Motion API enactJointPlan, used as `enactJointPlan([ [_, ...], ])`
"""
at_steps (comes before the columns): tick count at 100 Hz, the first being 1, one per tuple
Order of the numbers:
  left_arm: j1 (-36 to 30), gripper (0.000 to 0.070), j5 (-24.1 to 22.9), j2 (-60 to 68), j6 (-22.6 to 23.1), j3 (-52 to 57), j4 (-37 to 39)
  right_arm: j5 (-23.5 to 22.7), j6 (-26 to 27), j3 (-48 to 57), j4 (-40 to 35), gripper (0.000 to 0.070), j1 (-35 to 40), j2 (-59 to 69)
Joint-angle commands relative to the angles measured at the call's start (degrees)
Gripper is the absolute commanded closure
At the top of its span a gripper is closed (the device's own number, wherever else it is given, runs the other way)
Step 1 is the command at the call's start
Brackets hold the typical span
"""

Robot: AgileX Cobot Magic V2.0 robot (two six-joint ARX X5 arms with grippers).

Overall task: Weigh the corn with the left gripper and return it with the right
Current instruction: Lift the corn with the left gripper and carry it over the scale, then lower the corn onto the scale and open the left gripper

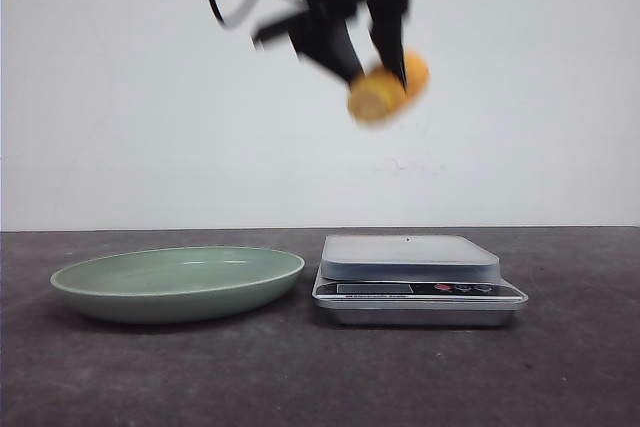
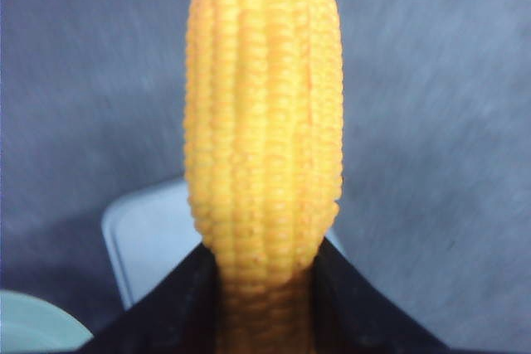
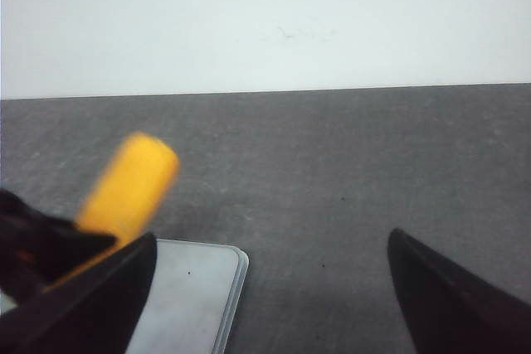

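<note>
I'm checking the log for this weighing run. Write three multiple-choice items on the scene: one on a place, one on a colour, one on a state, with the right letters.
1. Where is the corn?
A. on the scale's platform
B. in the air above the scale
C. in the plate

2. What colour is the plate?
A. pale green
B. red
C. black

3. What state is the right claw in?
A. shut on the corn
B. open and holding nothing
C. shut on the plate

Answers:
1 B, since the front view shows the corn high over the scale in the left claw.
2 A, as the plate beside the scale is pale green.
3 B, because its fingers stand wide apart with nothing held between them.
</note>
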Motion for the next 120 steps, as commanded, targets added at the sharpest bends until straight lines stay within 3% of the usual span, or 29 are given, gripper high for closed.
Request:
enactJointPlan([
  [1, -0.7, 0.0690, -0.2, 2.6, -2.1, 1.2, 0.4, 0.0, -0.4, 1.1, -0.2, 0.0137, 0.2, 0.2],
  [53, -1.4, 0.0681, 0.6, 10.6, -6.0, 1.2, 0.0, 0.1, -0.5, 1.1, -1.0, 0.0137, 0.2, 0.2],
  [63, -1.4, 0.0597, 0.6, 10.6, -6.3, 1.2, 0.4, 0.1, -0.5, 1.1, -1.5, 0.0137, 0.2, 0.2],
  [73, -1.4, 0.0335, 0.6, 10.6, -6.4, 1.2, 0.5, 0.1, -0.5, 1.1, -1.9, 0.0137, 0.2, 0.2],
  [78, -1.4, 0.0268, 0.6, 10.6, -6.4, 1.2, 0.4, 0.1, -0.5, 1.1, -1.9, 0.0137, 0.2, 0.2],
  [96, -1.4, 0.0263, 0.6, 10.5, -5.8, 1.4, 0.7, 0.1, -0.5, 1.1, -2.1, 0.0137, 0.2, 0.2],
  [106, -1.4, 0.0263, 0.0, 9.1, -3.2, 3.2, -1.0, 0.1, -0.5, 1.1, -2.1, 0.0137, 0.2, 0.2],
  [120, -1.3, 0.0263, -5.1, 4.3, 2.0, 6.3, -2.8, 0.1, -0.5, 1.1, -2.3, 0.0137, 0.2, 0.2],
])
